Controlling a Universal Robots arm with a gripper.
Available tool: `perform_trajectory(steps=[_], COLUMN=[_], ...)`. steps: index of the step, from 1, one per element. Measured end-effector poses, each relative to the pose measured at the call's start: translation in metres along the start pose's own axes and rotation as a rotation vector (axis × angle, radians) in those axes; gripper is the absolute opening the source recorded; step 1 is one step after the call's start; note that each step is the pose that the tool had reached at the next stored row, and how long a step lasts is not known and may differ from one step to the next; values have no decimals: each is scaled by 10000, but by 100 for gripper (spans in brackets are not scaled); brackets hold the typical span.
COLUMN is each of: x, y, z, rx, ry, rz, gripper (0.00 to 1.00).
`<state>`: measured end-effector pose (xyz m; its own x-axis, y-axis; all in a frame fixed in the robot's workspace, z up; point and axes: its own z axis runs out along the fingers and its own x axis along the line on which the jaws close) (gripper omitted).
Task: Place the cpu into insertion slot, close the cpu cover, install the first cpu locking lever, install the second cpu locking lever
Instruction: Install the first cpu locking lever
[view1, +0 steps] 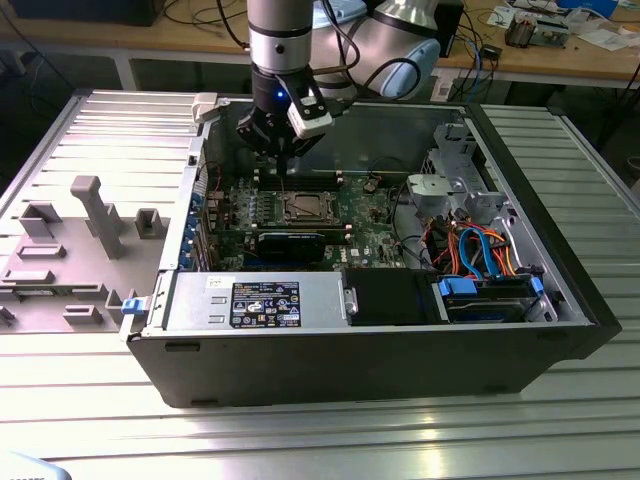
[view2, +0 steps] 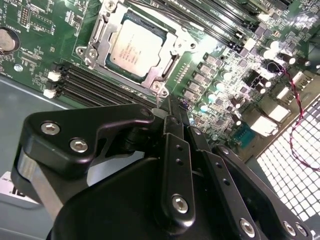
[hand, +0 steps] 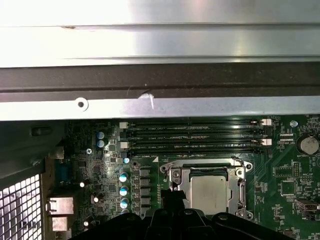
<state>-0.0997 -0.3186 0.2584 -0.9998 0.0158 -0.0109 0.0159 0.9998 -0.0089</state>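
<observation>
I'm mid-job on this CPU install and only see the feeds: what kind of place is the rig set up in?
Probably a lab or electronics workshop. An open computer case sits on a ribbed metal table, grey fixtures stand beside it, and a wooden bench behind is strewn with cables and parts.

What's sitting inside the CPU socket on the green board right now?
The cpu lies in the insertion slot, its silver-grey top showing through the window of the cpu cover, which frames it. The socket floor underneath is covered by the chip.
</observation>
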Motion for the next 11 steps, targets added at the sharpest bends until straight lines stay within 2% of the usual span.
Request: perform_trajectory(steps=[11], x=[46], y=[42], z=[-1], rx=[0], ry=[-1], rz=[0], gripper=[11])
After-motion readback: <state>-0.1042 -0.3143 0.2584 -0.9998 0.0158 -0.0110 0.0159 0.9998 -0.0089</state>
